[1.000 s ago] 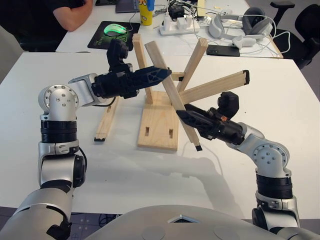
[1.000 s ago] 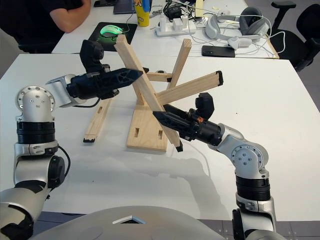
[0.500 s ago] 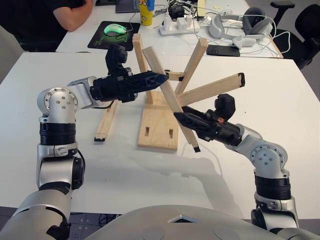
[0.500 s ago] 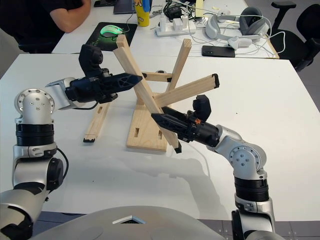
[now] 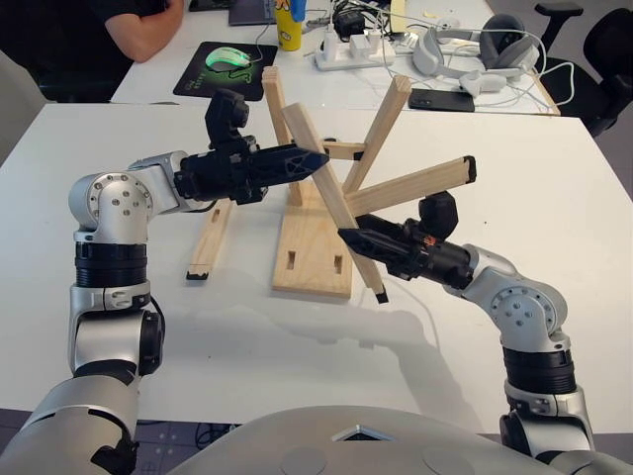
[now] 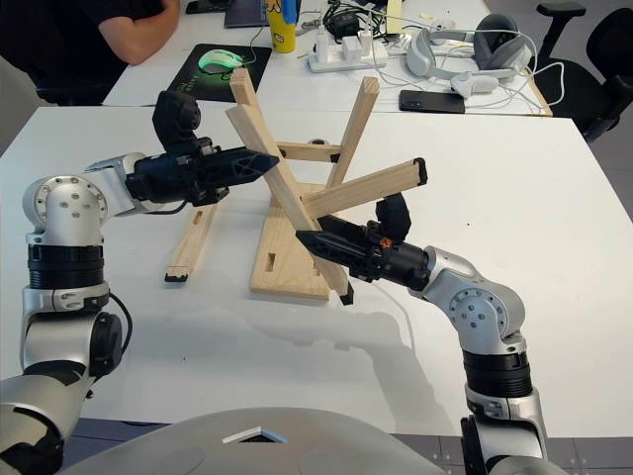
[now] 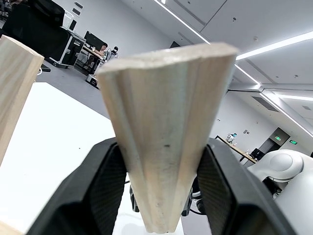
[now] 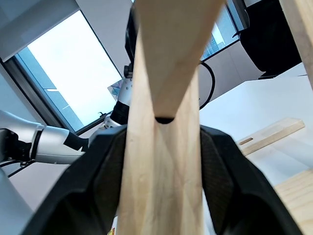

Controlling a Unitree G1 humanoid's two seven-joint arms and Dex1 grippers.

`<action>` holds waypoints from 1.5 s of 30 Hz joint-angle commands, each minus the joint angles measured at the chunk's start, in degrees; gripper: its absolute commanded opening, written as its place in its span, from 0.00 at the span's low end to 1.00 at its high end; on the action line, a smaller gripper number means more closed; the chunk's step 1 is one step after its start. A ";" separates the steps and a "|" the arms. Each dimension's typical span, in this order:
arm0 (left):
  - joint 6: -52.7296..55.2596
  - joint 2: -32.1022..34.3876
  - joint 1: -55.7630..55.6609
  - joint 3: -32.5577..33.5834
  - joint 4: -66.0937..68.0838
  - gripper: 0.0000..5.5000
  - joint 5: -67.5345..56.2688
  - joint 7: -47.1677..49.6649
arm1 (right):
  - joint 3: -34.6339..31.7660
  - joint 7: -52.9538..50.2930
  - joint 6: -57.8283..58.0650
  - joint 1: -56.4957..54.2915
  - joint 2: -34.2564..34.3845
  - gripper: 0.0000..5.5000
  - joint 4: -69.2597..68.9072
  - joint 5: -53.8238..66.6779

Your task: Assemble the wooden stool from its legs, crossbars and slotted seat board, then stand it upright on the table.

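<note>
While both jaws clench one slanted pale wooden leg (image 5: 332,194), left high, right low, its foot points beside the slotted wooden seat board (image 5: 312,255).

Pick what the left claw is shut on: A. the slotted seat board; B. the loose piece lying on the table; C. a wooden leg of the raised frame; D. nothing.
C: the left claw grips the wooden leg from both sides, near its raised upper end.
</note>
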 commanded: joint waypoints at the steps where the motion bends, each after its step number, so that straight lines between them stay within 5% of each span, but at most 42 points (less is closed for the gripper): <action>1: -2.04 0.65 -0.29 0.85 -0.67 0.38 1.28 -0.01 | 3.27 2.64 -2.38 0.52 -3.24 0.48 0.80 -6.43; 17: -3.58 5.12 0.84 0.89 -3.38 0.38 3.85 -2.13 | 7.22 2.78 -17.52 -0.39 -3.86 0.90 10.29 -25.24; 28: -29.81 11.81 1.72 -3.00 -10.20 0.38 22.28 -5.49 | 14.52 2.19 -32.91 7.76 -4.59 0.90 9.80 -40.23; 34: -31.63 13.84 4.69 -4.09 -13.10 0.38 22.74 -8.09 | 15.37 -6.00 -47.20 5.80 -3.25 0.90 14.03 -52.81; 45: -35.43 16.92 4.12 -5.83 -10.08 0.38 26.29 -13.24 | 19.25 -5.64 -47.20 7.94 -3.66 0.90 12.98 -55.15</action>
